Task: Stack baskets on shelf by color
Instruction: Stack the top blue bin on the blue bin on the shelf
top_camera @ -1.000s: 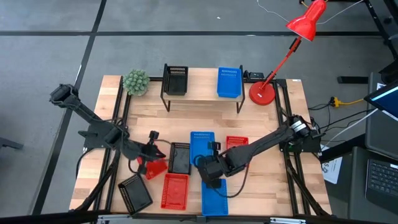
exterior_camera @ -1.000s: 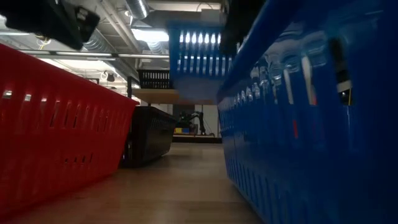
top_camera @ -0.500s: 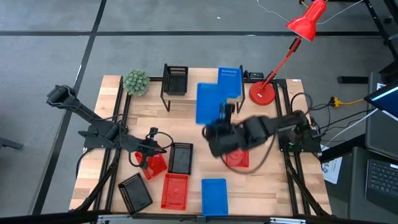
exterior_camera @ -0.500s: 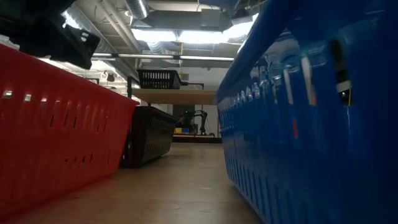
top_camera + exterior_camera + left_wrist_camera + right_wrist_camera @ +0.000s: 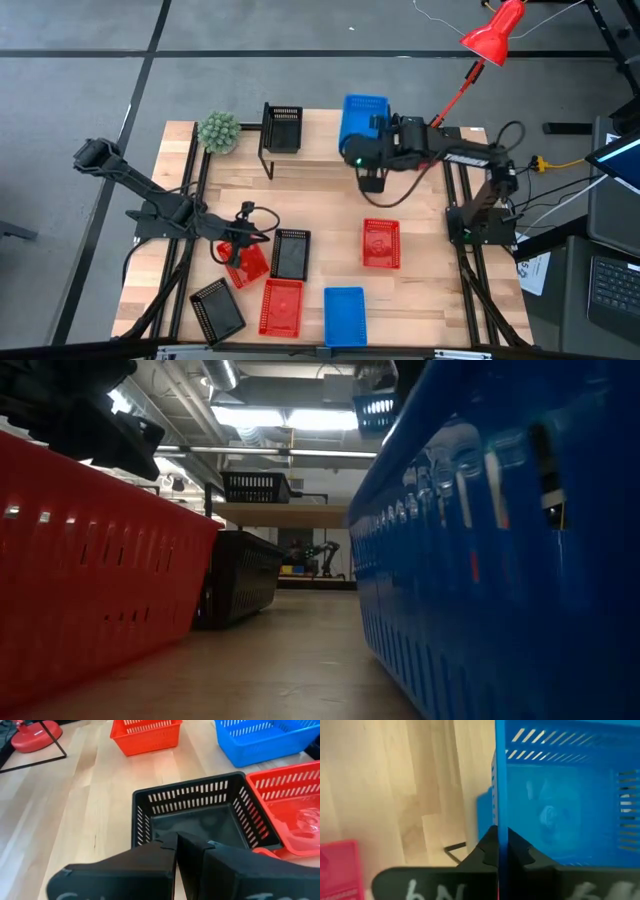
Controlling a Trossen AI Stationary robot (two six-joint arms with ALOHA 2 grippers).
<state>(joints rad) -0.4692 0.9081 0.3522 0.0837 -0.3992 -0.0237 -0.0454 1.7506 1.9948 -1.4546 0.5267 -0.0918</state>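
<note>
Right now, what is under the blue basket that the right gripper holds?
The shelf lies below the held blue basket. Whether another blue basket sits there is covered from view.

Two dark jointed arms were seen, trailed by black cables; white handwritten marks were borne by each wrist's black fingers (image 5: 150, 865).

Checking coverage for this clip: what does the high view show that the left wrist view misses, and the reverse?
Only the high view shows the right gripper holding a blue basket above the shelf, plus the black basket on it. Only the left wrist view shows the left gripper's closed fingers up close, with a black basket beyond. Both show the red lamp base.
</note>
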